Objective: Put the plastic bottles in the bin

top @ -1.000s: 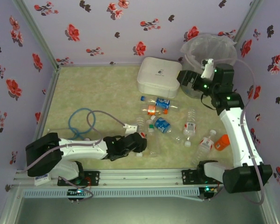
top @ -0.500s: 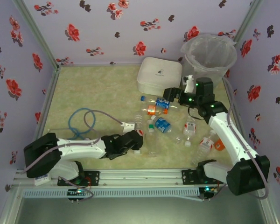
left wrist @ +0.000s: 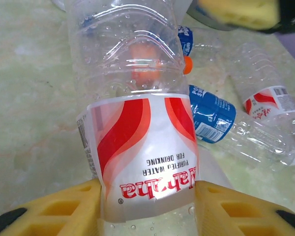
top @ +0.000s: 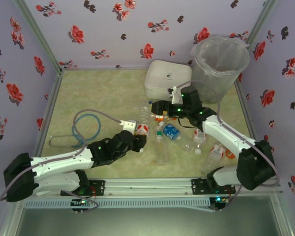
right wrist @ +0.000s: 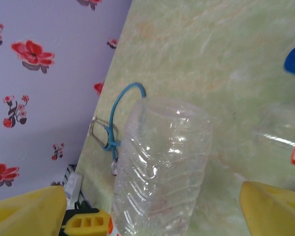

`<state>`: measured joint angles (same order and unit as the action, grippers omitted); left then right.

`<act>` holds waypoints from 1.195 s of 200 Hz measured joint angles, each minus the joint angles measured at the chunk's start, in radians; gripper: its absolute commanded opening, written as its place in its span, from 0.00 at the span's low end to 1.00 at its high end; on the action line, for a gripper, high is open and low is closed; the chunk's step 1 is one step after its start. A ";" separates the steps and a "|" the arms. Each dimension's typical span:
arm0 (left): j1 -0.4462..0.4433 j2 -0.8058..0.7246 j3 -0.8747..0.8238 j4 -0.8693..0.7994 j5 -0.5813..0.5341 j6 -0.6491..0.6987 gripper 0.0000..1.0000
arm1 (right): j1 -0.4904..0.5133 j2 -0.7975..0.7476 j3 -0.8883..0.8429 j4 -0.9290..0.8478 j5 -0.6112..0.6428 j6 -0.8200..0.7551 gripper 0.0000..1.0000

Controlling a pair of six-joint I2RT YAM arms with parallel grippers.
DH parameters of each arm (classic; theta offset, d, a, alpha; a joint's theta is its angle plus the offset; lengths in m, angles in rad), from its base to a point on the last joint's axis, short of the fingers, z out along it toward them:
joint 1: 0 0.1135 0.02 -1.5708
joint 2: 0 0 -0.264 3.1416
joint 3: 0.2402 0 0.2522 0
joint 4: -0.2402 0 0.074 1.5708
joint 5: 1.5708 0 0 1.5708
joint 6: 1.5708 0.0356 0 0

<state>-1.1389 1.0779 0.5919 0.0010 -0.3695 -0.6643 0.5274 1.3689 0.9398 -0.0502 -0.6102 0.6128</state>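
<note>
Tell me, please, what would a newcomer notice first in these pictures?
A scatter of small clear plastic bottles lies in the middle of the green marbled table, with a tall translucent grey round bin in the far right corner. The left gripper is shut on a clear bottle with a red-and-white label, while the open right gripper frames a ribbed clear bottle.

The walls (top: 103,29) are lilac, strewn with red and dark flowers. The tabletop (top: 108,93) is pale green, marbled with beige veins. The bin (top: 221,69) is translucent grey, and the lidded box (top: 167,80) is white. The left fingers (left wrist: 49,209) are yellow. The red-labelled bottle (left wrist: 142,147) is clear, its label white with red swooshes. Beside it are a blue-labelled bottle (left wrist: 211,115) and an orange cap (left wrist: 188,64). The cable (right wrist: 129,87) is blue.
</note>
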 measured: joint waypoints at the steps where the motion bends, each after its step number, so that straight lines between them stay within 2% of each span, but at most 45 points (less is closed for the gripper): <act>1: 0.000 -0.001 -0.001 0.001 0.001 0.001 0.45 | 0.003 0.003 0.000 0.001 0.000 0.000 0.94; 31: 0.010 -0.046 -0.041 0.044 0.022 0.029 0.44 | 0.064 0.074 0.010 0.017 0.000 0.001 0.95; 60: 0.012 -0.075 -0.078 0.072 0.030 0.032 0.44 | 0.069 0.120 0.010 0.056 0.004 0.010 0.93; 81: 0.014 -0.077 -0.088 0.074 0.033 0.031 0.43 | 0.069 0.148 0.010 0.101 0.005 0.040 0.86; 101: 0.013 -0.077 -0.089 0.074 0.034 0.026 0.43 | 0.069 0.171 0.010 0.158 0.002 0.077 0.82; 127: 0.014 -0.077 -0.097 0.084 0.048 0.024 0.43 | 0.069 0.190 0.010 0.217 0.000 0.118 0.71; 150: 0.019 -0.077 -0.098 0.089 0.053 0.021 0.44 | 0.069 0.191 0.010 0.220 0.003 0.126 0.61; 178: 0.027 -0.077 -0.098 0.090 0.065 0.019 0.46 | 0.068 0.189 0.013 0.195 0.017 0.108 0.55; 192: 0.031 -0.076 -0.098 0.090 0.073 0.018 0.53 | 0.068 0.183 0.014 0.182 0.028 0.097 0.53; 224: 0.044 -0.076 -0.098 0.088 0.078 0.000 0.80 | 0.068 0.152 0.023 0.132 0.061 0.059 0.49; 239: 0.050 -0.077 -0.098 0.084 0.075 -0.006 0.89 | 0.068 0.138 0.048 0.082 0.079 0.024 0.47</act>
<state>-1.0889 1.0008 0.4934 0.0853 -0.2947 -0.6701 0.5957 1.5074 0.9878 0.0315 -0.5316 0.6373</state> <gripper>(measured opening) 0.829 0.531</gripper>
